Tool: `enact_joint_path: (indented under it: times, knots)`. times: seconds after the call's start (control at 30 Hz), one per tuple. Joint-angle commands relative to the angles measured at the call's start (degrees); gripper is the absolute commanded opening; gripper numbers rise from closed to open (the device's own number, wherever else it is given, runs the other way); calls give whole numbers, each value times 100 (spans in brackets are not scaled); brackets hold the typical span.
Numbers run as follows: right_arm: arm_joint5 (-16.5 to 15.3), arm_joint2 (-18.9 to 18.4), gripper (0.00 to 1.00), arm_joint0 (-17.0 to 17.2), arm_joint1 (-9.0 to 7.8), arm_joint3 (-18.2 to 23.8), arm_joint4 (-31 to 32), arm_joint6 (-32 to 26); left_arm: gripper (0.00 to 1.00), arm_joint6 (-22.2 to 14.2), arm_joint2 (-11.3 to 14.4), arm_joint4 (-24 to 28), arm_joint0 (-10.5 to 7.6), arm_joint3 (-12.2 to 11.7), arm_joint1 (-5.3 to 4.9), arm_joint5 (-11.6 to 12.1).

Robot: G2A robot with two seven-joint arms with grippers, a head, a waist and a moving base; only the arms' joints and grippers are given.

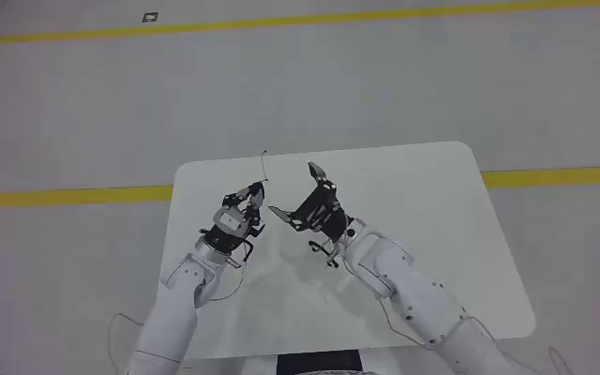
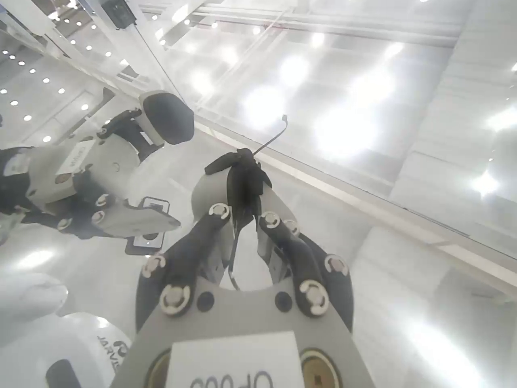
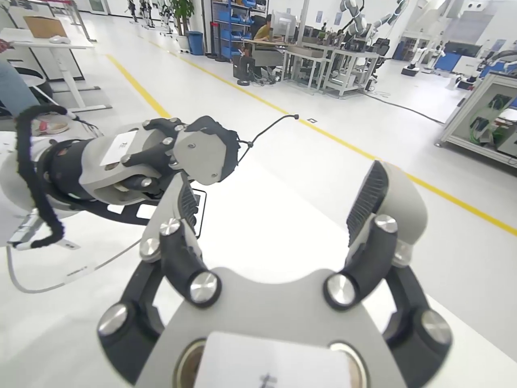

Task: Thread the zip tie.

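— While the left gripper [image 2: 242, 163] hangs above the table, how do its fingers stand?

— Pressed together, clamped on a thin black plastic zip tie [image 2: 274, 135]. The strap is pinched right at the fingertips.

— And where does the zip tie go from there?

— Its free length sticks out beyond the tips, away from the wrist, bending in a soft curve. It ends in a small square head, which hangs in the air and touches nothing. In the left wrist view a dark strand also runs back between the two fingers towards the palm.

— What about the other claw?

— The right gripper [image 3: 278, 199] is just beside the left one, with its fingers spread wide apart and its ribbed black pads [image 3: 367, 195] facing each other. Nothing sits between them. In the top view it lies close to the left fingertips, but it is apart from the strap.

— So the tie isn't touching it?

— No, there is a clear gap between them. The head of the tie points away from the robot, past the far edge of the table.

— What lies under the two arms?

— A white table with rounded corners [image 1: 422, 187]. Both grippers are held above its left half, near that far edge. Beyond it is a pale grey floor crossed by yellow lines [image 1: 281, 23].
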State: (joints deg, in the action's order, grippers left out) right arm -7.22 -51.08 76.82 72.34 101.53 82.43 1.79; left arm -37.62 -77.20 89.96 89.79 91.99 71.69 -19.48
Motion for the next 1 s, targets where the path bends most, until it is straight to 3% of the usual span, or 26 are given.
enact_joint_path:
  times: [0.0,0.37,0.47,0.77,0.97]
  knots:
    - [25,24,50,-19,16,-22,19,60,0,0,0,0,0,0,0,0]
    - [33,186,16,-65,99,-205,141,213,0,0,0,0,0,0,0,0]
    - [6,225,12,-91,121,-245,170,205,0,0,0,0,0,0,0,0]
    - [-23,285,5,-161,180,-338,197,219,0,0,0,0,0,0,0,0]
    - [-68,308,17,-192,214,-391,208,224,0,0,0,0,0,0,0,0]
